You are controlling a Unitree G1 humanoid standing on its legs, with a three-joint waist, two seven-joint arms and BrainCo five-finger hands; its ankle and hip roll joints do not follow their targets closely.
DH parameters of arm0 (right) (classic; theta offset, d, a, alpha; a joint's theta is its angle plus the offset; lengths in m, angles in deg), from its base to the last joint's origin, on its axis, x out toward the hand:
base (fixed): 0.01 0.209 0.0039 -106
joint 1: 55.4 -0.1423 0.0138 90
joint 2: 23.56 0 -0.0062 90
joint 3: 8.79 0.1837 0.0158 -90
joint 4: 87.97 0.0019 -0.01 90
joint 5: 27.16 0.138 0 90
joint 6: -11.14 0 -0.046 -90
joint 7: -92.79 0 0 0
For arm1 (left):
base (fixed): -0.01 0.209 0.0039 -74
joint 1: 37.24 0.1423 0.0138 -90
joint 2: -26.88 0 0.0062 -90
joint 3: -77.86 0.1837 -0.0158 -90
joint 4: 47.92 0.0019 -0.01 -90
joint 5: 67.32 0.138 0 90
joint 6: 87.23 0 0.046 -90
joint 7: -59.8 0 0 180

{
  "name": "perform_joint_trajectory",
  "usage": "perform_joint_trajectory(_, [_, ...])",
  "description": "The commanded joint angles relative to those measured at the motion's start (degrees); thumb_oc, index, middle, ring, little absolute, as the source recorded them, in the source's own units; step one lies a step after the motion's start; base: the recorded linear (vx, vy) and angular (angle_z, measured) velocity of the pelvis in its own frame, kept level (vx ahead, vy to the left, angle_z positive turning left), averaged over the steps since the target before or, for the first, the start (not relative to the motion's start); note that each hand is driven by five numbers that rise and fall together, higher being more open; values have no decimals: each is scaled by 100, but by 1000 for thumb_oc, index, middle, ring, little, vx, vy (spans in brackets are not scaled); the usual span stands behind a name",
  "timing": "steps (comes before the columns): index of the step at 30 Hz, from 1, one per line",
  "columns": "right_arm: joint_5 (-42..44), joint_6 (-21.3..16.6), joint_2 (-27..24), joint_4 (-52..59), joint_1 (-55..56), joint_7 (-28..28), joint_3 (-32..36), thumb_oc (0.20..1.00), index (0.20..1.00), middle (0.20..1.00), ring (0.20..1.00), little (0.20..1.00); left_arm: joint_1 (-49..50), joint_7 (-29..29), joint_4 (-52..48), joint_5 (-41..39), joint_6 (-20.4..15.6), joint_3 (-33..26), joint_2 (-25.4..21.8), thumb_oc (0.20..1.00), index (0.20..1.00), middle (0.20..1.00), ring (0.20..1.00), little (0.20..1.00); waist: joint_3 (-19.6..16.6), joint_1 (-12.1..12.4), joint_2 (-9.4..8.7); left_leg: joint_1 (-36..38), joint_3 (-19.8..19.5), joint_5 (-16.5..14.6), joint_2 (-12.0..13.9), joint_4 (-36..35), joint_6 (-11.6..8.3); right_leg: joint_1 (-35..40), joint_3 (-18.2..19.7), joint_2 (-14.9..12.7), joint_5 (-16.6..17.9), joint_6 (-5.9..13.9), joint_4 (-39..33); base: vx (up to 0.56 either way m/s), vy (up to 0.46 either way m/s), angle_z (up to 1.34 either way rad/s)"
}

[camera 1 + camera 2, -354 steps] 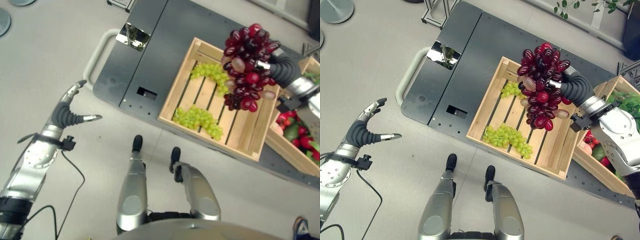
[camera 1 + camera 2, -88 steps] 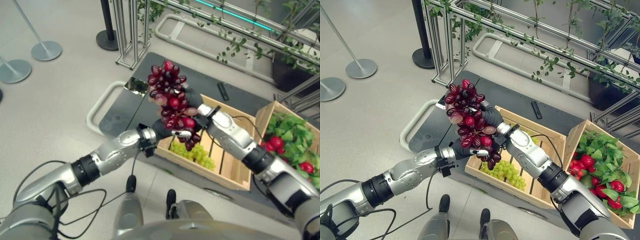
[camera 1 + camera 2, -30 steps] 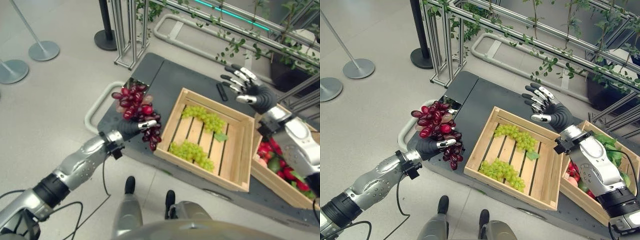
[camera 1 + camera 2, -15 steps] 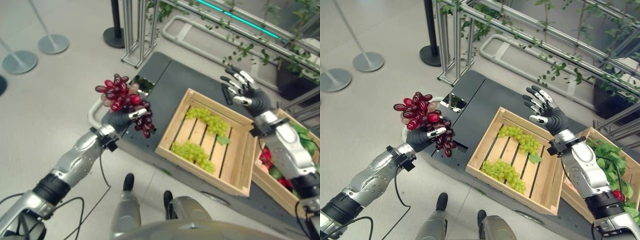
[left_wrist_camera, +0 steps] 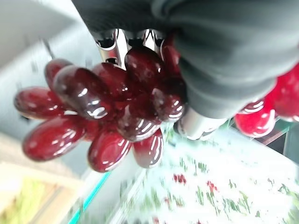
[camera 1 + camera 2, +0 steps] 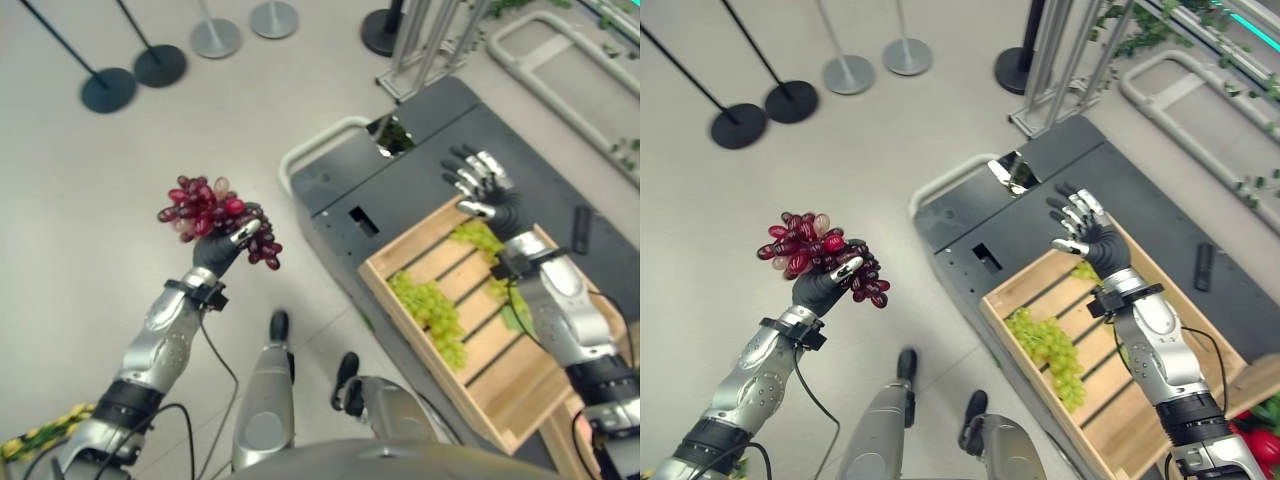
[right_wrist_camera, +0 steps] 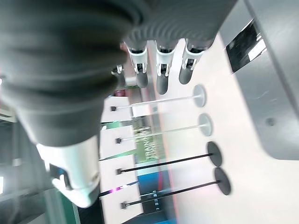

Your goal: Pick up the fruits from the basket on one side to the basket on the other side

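Observation:
My left hand [image 6: 214, 252] is shut on a bunch of red grapes [image 6: 208, 212], held up over the bare floor, well left of the cart. In the left wrist view the glossy red grapes [image 5: 107, 116] bulge out between the curled fingers. A wooden crate [image 6: 403, 238] on the dark cart holds two bunches of green grapes [image 6: 430, 305]. My right hand [image 6: 1085, 232] hovers open above the crate's far corner, fingers [image 7: 161, 70] straight and holding nothing.
The crate sits on a dark grey platform cart [image 6: 980, 215] with a pale loop handle. Several round stanchion bases [image 6: 738, 125] stand on the floor at the far left. A second crate of red fruit and leaves [image 6: 1258, 425] shows at the lower right.
The camera has swung left. My left hand has carried the red grapes further left, off the cart and over the floor. The right hand has opened above the crate.

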Motion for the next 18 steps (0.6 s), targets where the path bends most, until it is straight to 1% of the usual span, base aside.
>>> perform_joint_trajectory(1, [-75,-464,111,187,19,-27,562,1000,1000,1000,1000,1000,-273,-16,-235,493,-568,-155,-93,200,200,200,200,200,-518,-117,83,822,444,-400,344,-500,31,-563,-69,172,527,568,-329,9,42,149])
perform_joint_trajectory(2, [-89,-493,175,214,173,-62,717,1000,1000,1000,1000,1000,-255,-116,-213,654,-616,-218,-35,200,200,200,200,200,-583,-188,159,986,759,-454,426,-528,22,-547,-320,112,516,556,-310,-52,78,104])
perform_joint_trajectory(3, [-112,-501,251,218,286,-96,804,1000,1000,1000,1000,1000,-242,-176,-170,803,-622,-203,-22,200,200,200,200,200,-637,-264,243,1095,920,-509,423,-644,-5,-533,-515,65,497,535,-282,-19,89,175])
perform_joint_trajectory(4, [-115,-514,333,246,422,-152,945,1000,1000,1000,1000,1000,-223,-333,-187,1113,-698,-198,-16,200,200,200,200,200,-658,-331,320,1094,1136,-551,392,-889,34,-461,-747,-52,521,560,-238,-11,107,185])
perform_joint_trajectory(5, [-156,-538,404,248,460,-193,984,1000,1000,1000,1000,1000,-206,-460,-202,1346,-735,-216,-4,200,200,200,200,200,-644,-324,376,1053,1194,-517,380,-1070,23,-438,-871,-116,582,599,-179,-11,74,225])
perform_joint_trajectory(6, [-156,-538,404,248,460,-193,984,1000,1000,1000,1000,1000,-206,-460,-202,1346,-735,-216,-4,200,200,200,200,200,-644,-324,376,1053,1194,-517,380,-1070,23,-438,-871,-116,582,599,-179,4,141,199])
perform_joint_trajectory(7, [-260,-489,483,181,495,-203,981,1000,1000,1000,1000,1000,-35,-594,-306,1601,-801,-369,7,200,200,200,200,200,-641,-288,387,1092,1003,-461,225,-1398,49,-428,-969,-238,717,721,-139,31,167,183])
perform_joint_trajectory(8, [-302,-507,546,128,468,-221,912,1000,1000,1000,1000,1000,30,-739,-307,1649,-832,-456,89,200,200,200,200,200,-600,-188,364,1062,806,-447,102,-1426,78,-417,-953,-289,804,765,-108,22,188,131])
perform_joint_trajectory(10, [-363,-509,636,14,392,-315,784,1000,1000,1000,1000,1000,105,-825,-407,1717,-866,-603,126,200,200,200,200,200,-547,-93,349,1080,741,-428,10,-1573,140,-400,-964,-399,964,860,-136,-19,145,57])
perform_joint_trajectory(12, [-489,-466,697,-6,336,-311,696,1000,1000,1000,1000,1000,234,-995,-517,2002,-973,-829,151,200,200,200,200,200,-541,62,359,1130,591,-410,-122,-1750,218,-422,-938,-474,1013,925,-104,-15,166,11])
perform_joint_trajectory(13, [-493,-466,698,-8,330,-313,688,1000,1000,1000,1000,1000,245,-1008,-530,2018,-969,-834,157,200,200,200,200,200,-541,55,357,1139,591,-404,-131,-1766,225,-427,-935,-486,1011,933,-90,21,194,-12])
perform_joint_trajectory(14, [-548,-455,783,-104,281,-381,663,1000,1000,1000,1000,1000,269,-1173,-533,2166,-1003,-980,234,200,200,200,200,200,-524,137,369,1195,512,-422,-218,-1824,315,-496,-914,-615,971,990,240,54,204,-7])
perform_joint_trajectory(15, [-535,-452,842,-150,275,-395,641,1000,1000,1000,1000,1000,301,-1287,-545,2303,-1018,-1045,254,200,200,200,200,200,-515,187,390,1253,456,-474,-267,-1821,385,-556,-893,-719,1017,1068,553,106,287,4])
perform_joint_trajectory(16, [-568,-455,921,-153,289,-439,575,1000,1000,1000,1000,1000,317,-1382,-559,2386,-979,-1045,293,200,200,200,200,200,-472,177,391,1368,380,-559,-374,-1815,497,-646,-727,-959,1166,1245,1035,112,221,23])
perform_joint_trajectory(17, [-618,-433,938,-134,338,-449,583,1000,1000,1000,1000,1000,313,-1428,-569,2444,-995,-1053,295,200,200,200,200,200,-407,139,423,1427,258,-588,-421,-1770,567,-713,-439,-1038,1326,1333,1451,-16,177,48])
perform_joint_trajectory(18, [-742,-424,920,-79,375,-451,579,1000,1000,1000,1000,1000,294,-1483,-547,2550,-1005,-1017,305,200,200,200,200,200,-264,28,438,1358,149,-470,-488,-1642,677,-923,8,-1035,1522,1295,1818,-88,98,96])
